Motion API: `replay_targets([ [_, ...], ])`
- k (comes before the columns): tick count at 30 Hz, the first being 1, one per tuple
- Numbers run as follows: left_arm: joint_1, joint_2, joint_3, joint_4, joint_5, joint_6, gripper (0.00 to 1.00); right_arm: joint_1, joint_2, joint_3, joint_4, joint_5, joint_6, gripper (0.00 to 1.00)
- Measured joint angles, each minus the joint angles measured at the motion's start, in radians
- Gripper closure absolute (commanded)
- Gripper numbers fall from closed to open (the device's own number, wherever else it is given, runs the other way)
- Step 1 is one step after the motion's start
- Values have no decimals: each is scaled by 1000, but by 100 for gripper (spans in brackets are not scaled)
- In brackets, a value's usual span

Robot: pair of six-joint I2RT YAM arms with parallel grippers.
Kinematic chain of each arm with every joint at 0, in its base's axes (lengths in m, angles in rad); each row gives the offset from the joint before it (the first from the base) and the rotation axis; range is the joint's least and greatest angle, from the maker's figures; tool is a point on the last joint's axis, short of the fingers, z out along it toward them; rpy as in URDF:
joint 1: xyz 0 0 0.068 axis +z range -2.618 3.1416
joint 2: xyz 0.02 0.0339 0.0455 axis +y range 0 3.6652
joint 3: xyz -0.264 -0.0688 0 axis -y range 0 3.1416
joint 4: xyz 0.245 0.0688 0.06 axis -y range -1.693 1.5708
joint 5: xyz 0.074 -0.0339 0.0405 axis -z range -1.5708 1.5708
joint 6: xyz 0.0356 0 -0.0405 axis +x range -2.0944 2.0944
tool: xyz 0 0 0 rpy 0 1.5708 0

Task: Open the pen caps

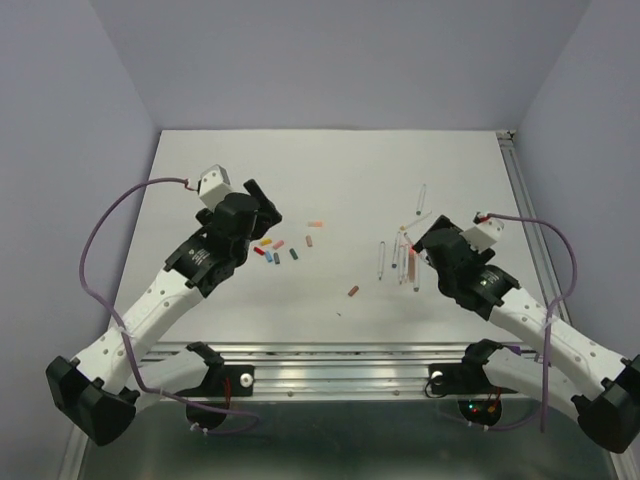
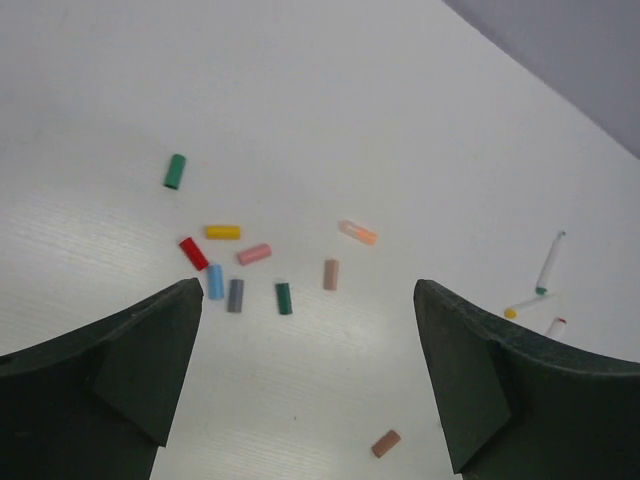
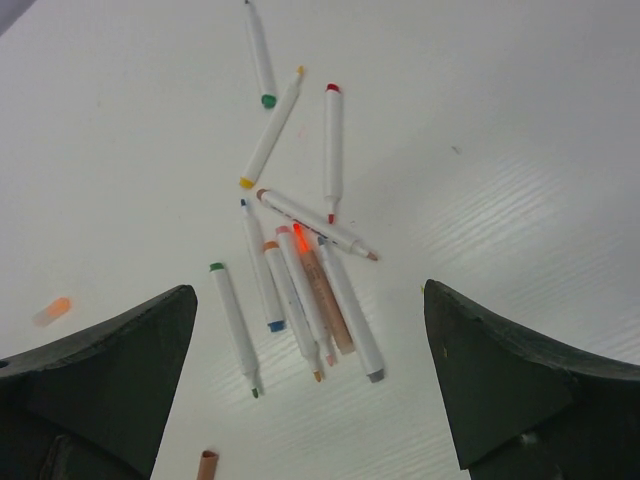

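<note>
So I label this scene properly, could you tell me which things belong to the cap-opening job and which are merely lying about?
Belonging to the job:
- pen caps, small and coloured, scattered loose on the table
- pens, lying in a loose pile with their tips bare

Merely there:
- purple cables looping off the arms
- metal rail along the table's near edge

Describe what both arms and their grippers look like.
The left arm and right arm have white links with black joints and black bases. Each wrist carries a small white camera box, from which a purple cable loops back toward the base. The left gripper and right gripper have black bodies and broad, wedge-shaped, dark green-black fingers.
</note>
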Motion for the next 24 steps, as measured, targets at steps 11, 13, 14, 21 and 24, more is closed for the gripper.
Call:
replay_targets([
  [11, 96, -86, -108, -180, -171, -202, 1, 0, -156, 34, -266, 150, 132, 0],
  [13, 106, -157, -132, -175, -187, -216, 1, 0, -174, 34, -275, 157, 136, 0],
  [14, 112, -183, -140, -172, -191, -219, 1, 0, -181, 34, -277, 159, 137, 0],
  [21, 157, -225, -180, -150, -208, -232, 1, 0, -226, 32, -273, 164, 122, 0],
  [24, 161, -180, -180, -142, -199, -232, 1, 0, -231, 32, -272, 166, 112, 0],
])
